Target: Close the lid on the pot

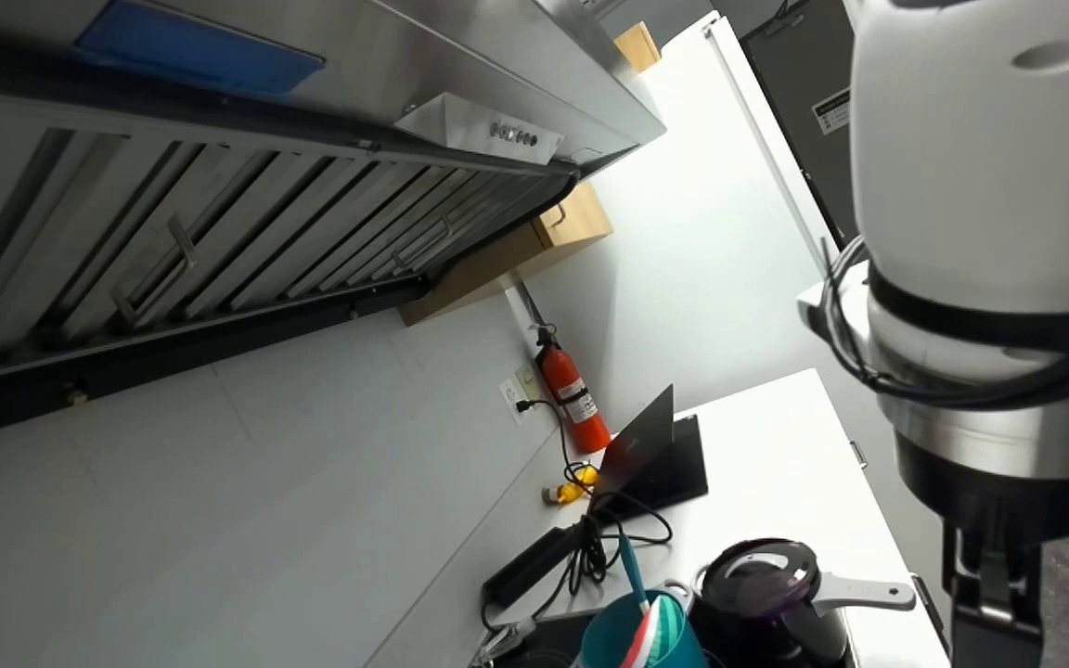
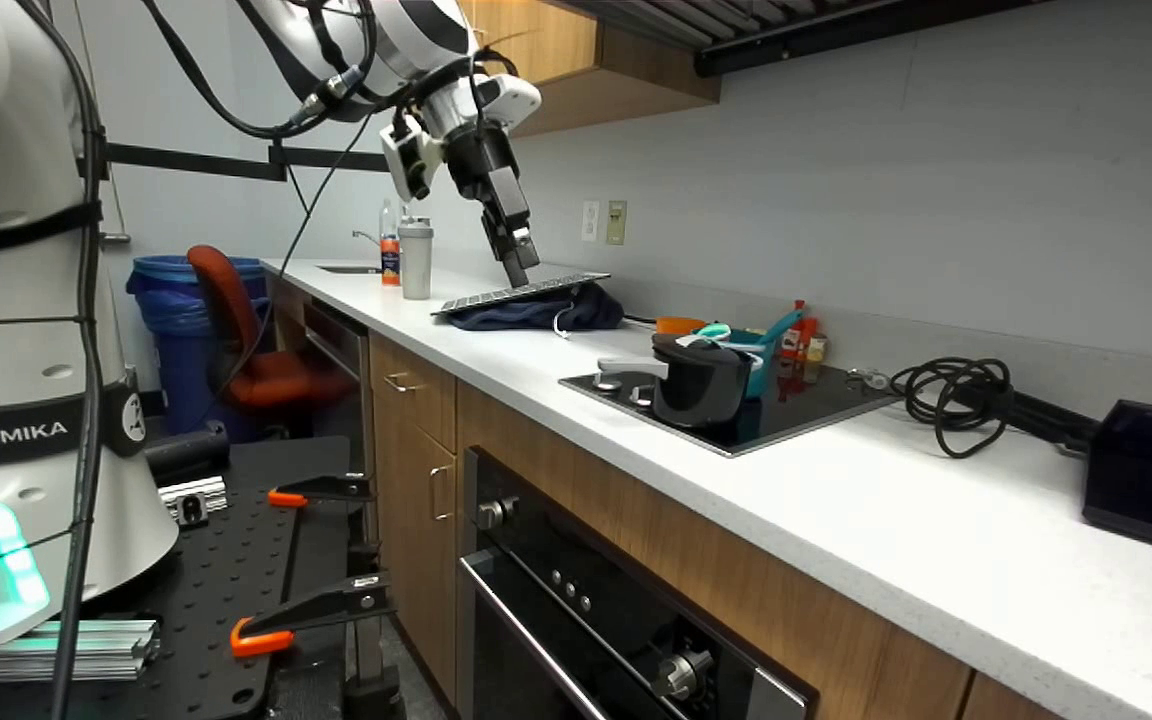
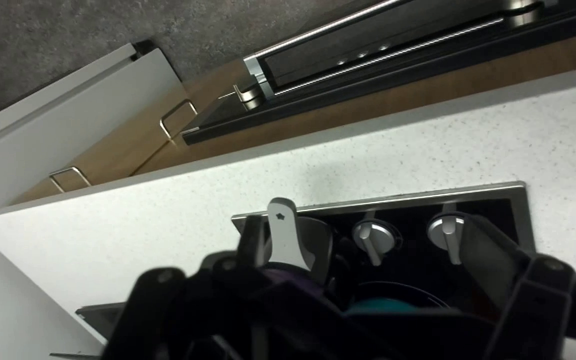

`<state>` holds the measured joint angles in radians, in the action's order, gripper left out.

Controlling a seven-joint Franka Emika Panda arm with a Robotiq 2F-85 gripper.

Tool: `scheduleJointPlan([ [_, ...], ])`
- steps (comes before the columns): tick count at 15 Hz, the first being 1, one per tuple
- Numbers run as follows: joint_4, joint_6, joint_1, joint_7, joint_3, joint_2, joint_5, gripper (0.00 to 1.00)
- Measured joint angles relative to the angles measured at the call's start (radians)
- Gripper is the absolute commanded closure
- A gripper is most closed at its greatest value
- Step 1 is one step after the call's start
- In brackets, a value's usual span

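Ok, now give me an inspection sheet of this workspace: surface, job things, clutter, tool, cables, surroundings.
Surface: white counter with black cooktop.
Pot: on the cooktop, handle toward the counter's front.
Lid: cannot be made out clearly; closed or not, unclear.
Clutter: teal tub with utensils beside the pot, orange bowl, dark cloth, black slab.
Tool: open in the wrist view, apart from the pot.
Cables: bunched on the counter; plug in wall outlet; more along the arm.
Surroundings: hood above, oven below, fire extinguisher.
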<state>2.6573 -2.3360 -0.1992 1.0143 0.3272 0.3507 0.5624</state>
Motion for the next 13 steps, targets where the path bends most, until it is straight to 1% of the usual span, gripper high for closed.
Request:
scheduleJointPlan([
  [4, 0.032, 0.041, 0.0, 0.034, 0.036, 0.064, -0.004, 0.0],
  [13, 0.032, 0.041, 0.002, 0.033, 0.037, 0.056, -0.004, 0.0],
])
